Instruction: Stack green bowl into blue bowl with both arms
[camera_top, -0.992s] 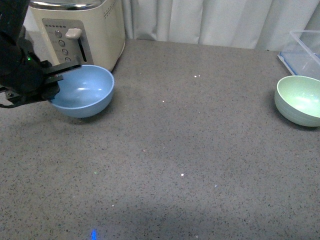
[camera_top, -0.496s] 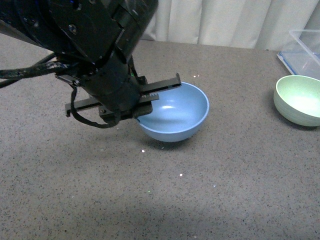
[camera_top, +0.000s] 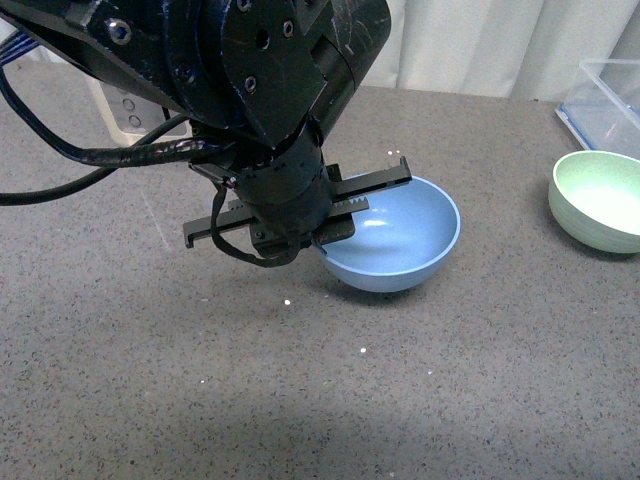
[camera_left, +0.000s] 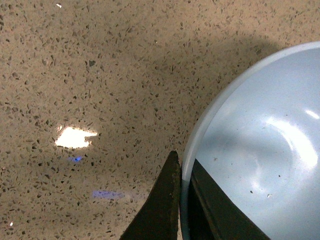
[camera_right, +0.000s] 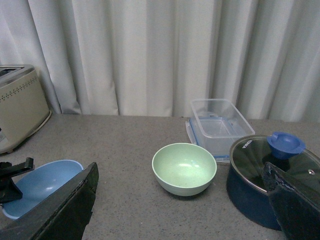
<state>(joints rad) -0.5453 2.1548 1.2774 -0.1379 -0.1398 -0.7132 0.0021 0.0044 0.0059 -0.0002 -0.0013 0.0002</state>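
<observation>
Blue bowl (camera_top: 395, 240) hangs tilted over the counter (camera_top: 470, 380), its rim pinched tight in the closed left hand (camera_top: 322, 232). Well apart from that hand stands the green bowl (camera_top: 598, 200), straight ahead of the right hand (camera_right: 181, 172), which gapes wide and empty. I'd set the bowl down level before releasing. Lettering on the pot lid (camera_right: 255, 157) is too small to read.

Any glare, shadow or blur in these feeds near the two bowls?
Front view: soft shadow under the blue bowl, and the counter speckles glint. Left wrist view: one bright glare patch on the counter and highlights inside the bowl; the left gripper's fingers are dark and soft. Right wrist view: the green bowl is clear with no harsh glare; the right gripper's fingers loom black.
</observation>
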